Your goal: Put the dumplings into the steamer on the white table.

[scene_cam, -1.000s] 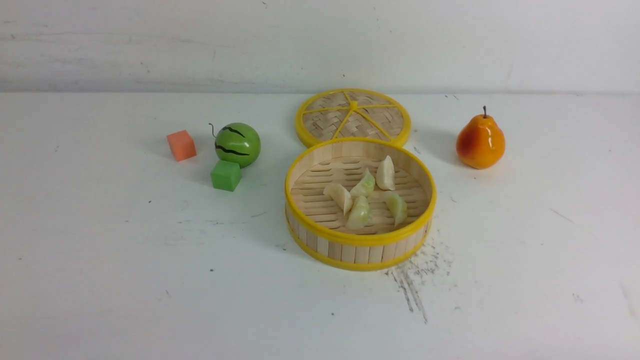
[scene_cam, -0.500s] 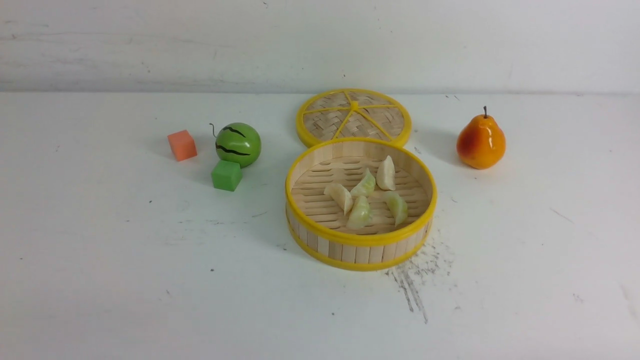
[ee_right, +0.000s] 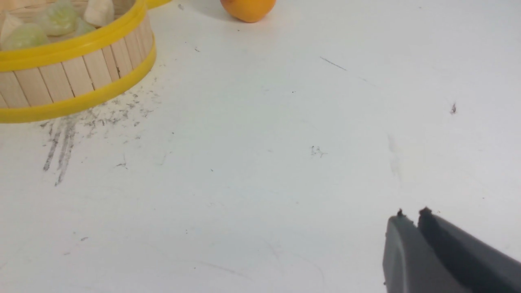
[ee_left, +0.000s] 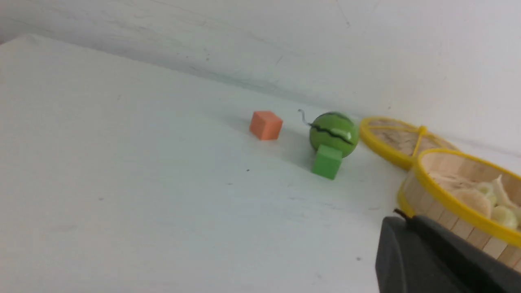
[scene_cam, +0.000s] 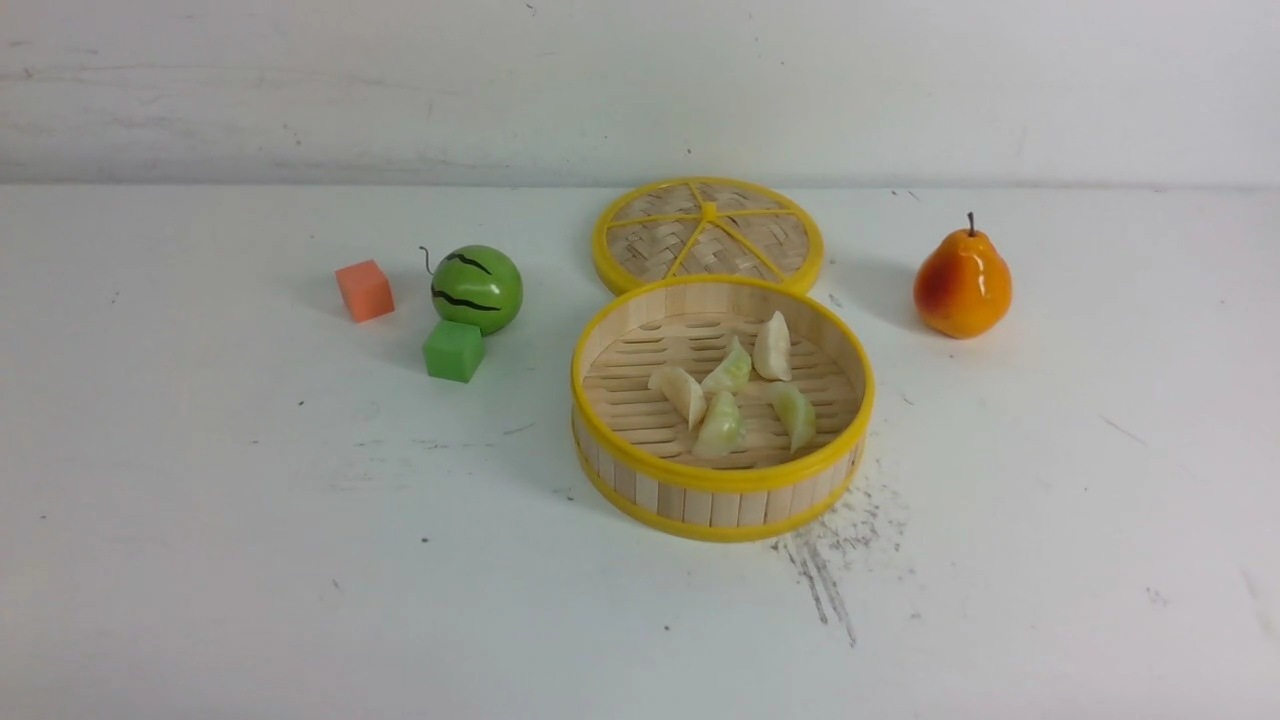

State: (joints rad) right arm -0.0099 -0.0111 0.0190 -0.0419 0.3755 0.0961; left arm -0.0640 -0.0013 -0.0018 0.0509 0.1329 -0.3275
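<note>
- Nearest me, my left gripper (ee_left: 401,217) sits at the lower right of its wrist view, jaws pressed together and empty. My right gripper (ee_right: 411,213) is low right in its own view, fingertips nearly touching with only a thin slit between them, holding nothing.
- Neither arm shows in the front view, and nothing there has shifted over the last second, but my left arm is moving while the right stays still.
- The lower half of the white table (scene_cam: 300,560) is open room, apart from dark scuffs just right of the basket's base.
- Centre frame, the steamer (scene_cam: 722,478) holds all five dumplings (scene_cam: 728,392) clustered on its slats; I'd call the job done.
- Left of it lie a green cube (scene_cam: 453,351), watermelon (scene_cam: 476,289) and orange cube (scene_cam: 363,290); the pear (scene_cam: 961,281) stands well right.
- Farthest, the lid (scene_cam: 707,236) lies flat, just behind the steamer's rim, before the wall.
</note>
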